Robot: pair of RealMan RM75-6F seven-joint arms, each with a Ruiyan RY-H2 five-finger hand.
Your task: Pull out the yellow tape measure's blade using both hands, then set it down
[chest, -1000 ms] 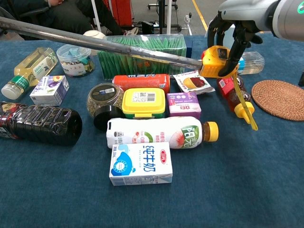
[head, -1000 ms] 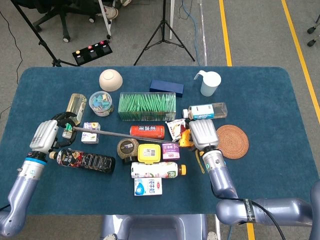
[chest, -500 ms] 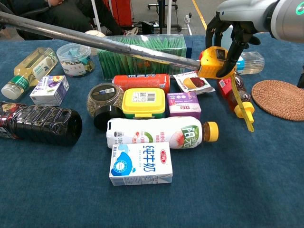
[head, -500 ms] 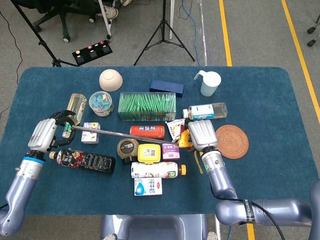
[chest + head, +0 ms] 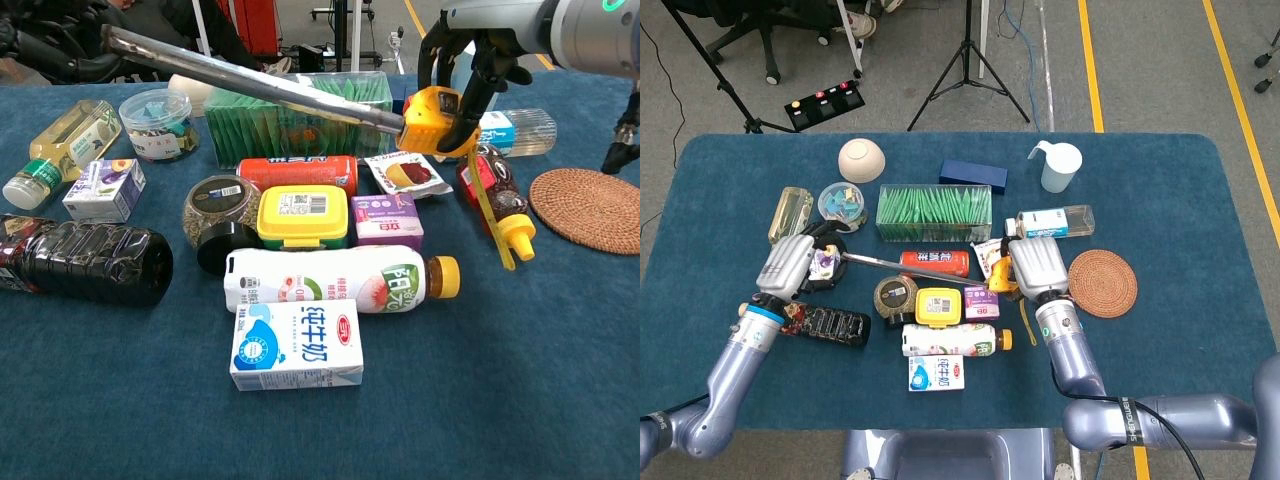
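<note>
1. Above the middle of the table [image 5: 1160, 340], the yellow tape measure [image 5: 430, 118] hangs in the air, its case gripped by the right hand [image 5: 1038, 268], whose dark fingers [image 5: 472, 80] wrap around it in the chest view.
2. Out of the case the blade [image 5: 250, 80] runs leftward as a grey strip, rising slightly toward the left hand [image 5: 790, 265], which grasps its far end (the fingers curl over the tip, though the exact pinch is hard to make out).
3. A yellow wrist strap [image 5: 490, 215] dangles from the case, falling in front of the dark sauce bottle [image 5: 500, 195] with the yellow cap.
4. Below the blade lie a red can [image 5: 297, 172] on its side, a clear box of green packets [image 5: 295, 100] behind it, and a small snack pouch [image 5: 405, 172] just beside the can.
5. In front of the can sit a yellow-lidded box [image 5: 302, 215], a dark round jar [image 5: 218, 218] touching its left side, and a purple carton [image 5: 387, 218] on its right.
6. Nearer the camera, a white drink bottle [image 5: 340, 280] lies on its side, with a blue-and-white milk carton [image 5: 295, 345] just in front of it.
7. To the left lie a large dark bottle [image 5: 85, 262], a small juice box [image 5: 103, 190] and a bottle of oil [image 5: 60, 145].
8. To the right a woven coaster [image 5: 1103, 283] rests near a clear water bottle [image 5: 1055, 221], with a white jug [image 5: 1060, 167] well behind.
</note>
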